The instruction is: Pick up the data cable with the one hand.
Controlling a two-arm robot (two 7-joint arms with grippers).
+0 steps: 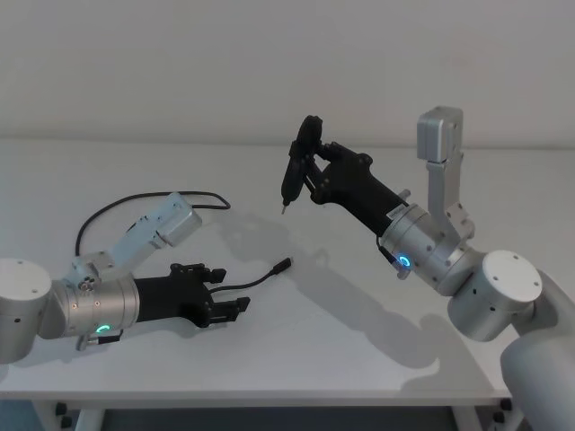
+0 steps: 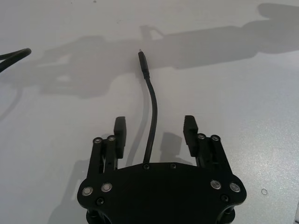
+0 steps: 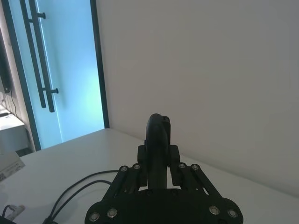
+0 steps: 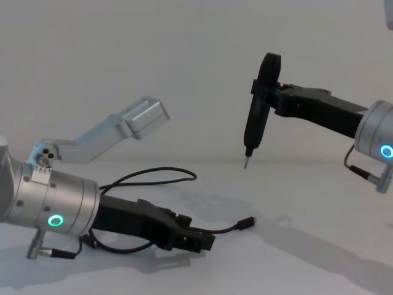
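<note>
L pincer released, straddling data cable. R pincer clenched on pen tool, raised. Cable likely light, limp; grip behind plug.

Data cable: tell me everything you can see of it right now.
The cable is a thin, black, rubbery-looking cord lying loose on the white table. One end, with a small black plug, runs out between the open jaws of the left gripper, which flank it without touching. The rest curves back in a wide loop farther across the table. The right gripper, holding a pen tool, is raised well clear.
</note>
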